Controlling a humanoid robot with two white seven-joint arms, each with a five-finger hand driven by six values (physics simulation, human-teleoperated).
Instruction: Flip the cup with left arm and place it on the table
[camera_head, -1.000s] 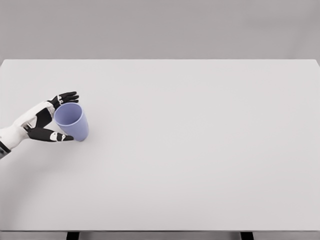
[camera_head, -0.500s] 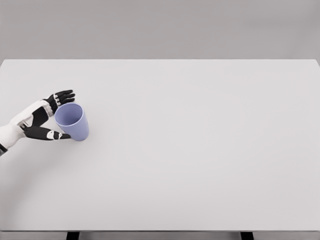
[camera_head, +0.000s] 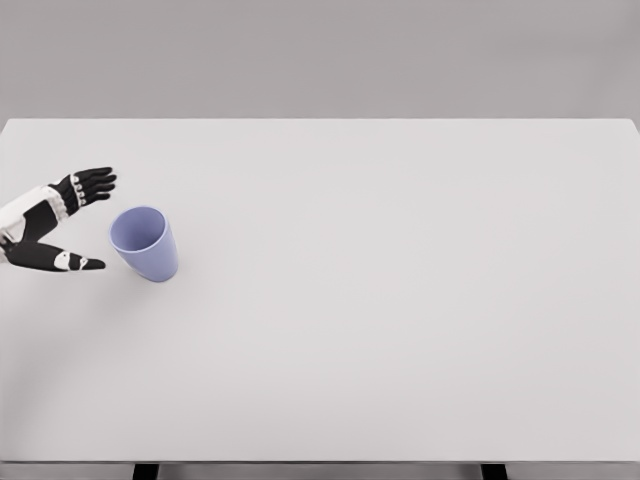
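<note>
Lilac plastic tapered cup (camera_head: 145, 243) standing mouth-up near the left edge of the pale grey worktop (camera_head: 400, 300), left hand (camera_head: 50, 222) just beside it at that edge, apart, black fingers (camera_head: 92, 183) spread and released, holding nothing

The left hand (camera_head: 52, 222) was seen at the left edge of the head view, entering from that side with its white wrist showing. Its dark fingers (camera_head: 92, 183) were stretched out and the thumb was spread apart below them; nothing was held.
</note>
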